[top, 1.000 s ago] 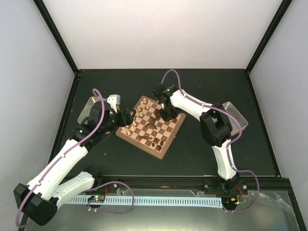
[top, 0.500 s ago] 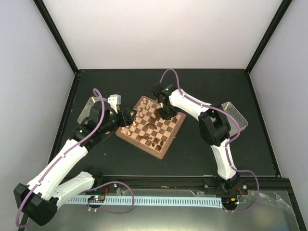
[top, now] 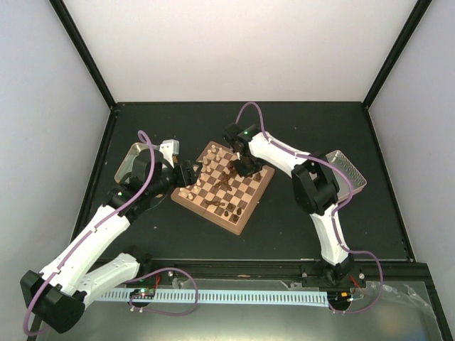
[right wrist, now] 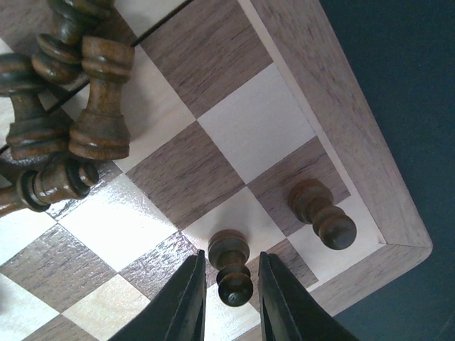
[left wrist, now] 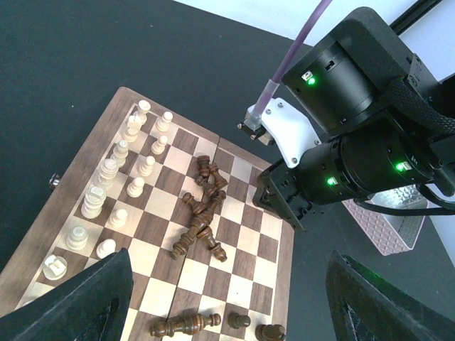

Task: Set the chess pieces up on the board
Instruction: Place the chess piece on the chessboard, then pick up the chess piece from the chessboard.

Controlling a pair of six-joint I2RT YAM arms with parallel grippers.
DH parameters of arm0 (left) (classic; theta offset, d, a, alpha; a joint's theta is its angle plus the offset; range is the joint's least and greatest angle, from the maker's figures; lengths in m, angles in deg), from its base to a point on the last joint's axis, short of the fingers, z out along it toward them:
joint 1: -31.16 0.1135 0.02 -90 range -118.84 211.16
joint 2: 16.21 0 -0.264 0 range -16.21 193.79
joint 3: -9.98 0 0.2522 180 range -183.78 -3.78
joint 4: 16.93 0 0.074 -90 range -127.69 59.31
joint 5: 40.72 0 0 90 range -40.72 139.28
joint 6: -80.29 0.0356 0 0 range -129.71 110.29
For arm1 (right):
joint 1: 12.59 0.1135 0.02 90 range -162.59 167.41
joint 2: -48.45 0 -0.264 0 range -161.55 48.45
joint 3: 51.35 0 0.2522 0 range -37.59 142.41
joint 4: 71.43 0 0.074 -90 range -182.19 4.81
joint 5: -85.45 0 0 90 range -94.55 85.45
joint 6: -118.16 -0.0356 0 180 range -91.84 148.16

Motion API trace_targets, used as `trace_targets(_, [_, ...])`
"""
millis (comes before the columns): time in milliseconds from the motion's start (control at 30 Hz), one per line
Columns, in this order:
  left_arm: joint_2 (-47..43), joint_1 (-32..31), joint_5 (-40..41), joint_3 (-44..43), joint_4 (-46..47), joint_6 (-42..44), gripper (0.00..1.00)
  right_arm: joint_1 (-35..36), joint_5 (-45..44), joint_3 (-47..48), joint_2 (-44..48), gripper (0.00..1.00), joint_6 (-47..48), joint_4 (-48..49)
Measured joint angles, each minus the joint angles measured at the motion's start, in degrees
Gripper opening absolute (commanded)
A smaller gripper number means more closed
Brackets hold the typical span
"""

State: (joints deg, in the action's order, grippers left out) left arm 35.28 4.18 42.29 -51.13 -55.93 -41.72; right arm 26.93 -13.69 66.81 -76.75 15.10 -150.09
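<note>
Black counter: at the board corner a dark pawn is straddled by the narrowly parted right pincer; left pincer is held wide, empty.

Board: wooden, light and dark checks, tan rim. Lies flat on desk, turned cornerwise.
Cream pieces: upright, two rows along one edge.
Dark pieces: tumbled heap at mid-board, those in the heap lying down.
Near edge in left wrist view: one fallen dark piece, two upright beside it.
Two dark pawns stand close together by a corner.
</note>
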Motion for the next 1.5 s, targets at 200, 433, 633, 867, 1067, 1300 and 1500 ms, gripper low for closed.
trace_targets(200, [-0.04, 0.00, 0.02, 0.00, 0.00, 0.00, 0.76, -0.02, -1.03, -0.81, 3.23, 0.33, -2.03, 1.77])
trace_targets(433, [-1.20, 0.00, 1.44, 0.00, -0.07, -0.11, 0.76, 1.42, 0.87, -5.35, 14.01, 0.34, -2.25, 5.92])
trace_targets(633, [-5.79, 0.04, 6.08, 0.02, -0.13, -1.88, 0.76, 9.07, 5.86, -8.96, 15.61, 0.34, 0.74, 10.10])
trace_targets(867, [-13.94, 0.11, 13.31, 1.27, -0.37, -4.79, 0.76, 15.76, 12.92, -11.04, 13.25, 0.34, 5.57, 13.33])
trace_targets(1067, [-19.28, 0.31, 17.62, 3.28, -0.42, -6.93, 0.76, 17.53, 14.19, -11.28, 9.01, 0.34, 8.35, 14.67])
trace_targets(1300, [-19.61, 0.31, 18.84, 3.78, -0.44, -7.91, 0.77, 17.77, 12.72, -11.50, 6.58, 0.34, 10.60, 14.82])
trace_targets(1500, [-18.97, 0.31, 18.82, 3.82, -0.42, -8.11, 0.77, 17.79, 11.15, -11.50, 6.51, 0.34, 11.82, 15.45])
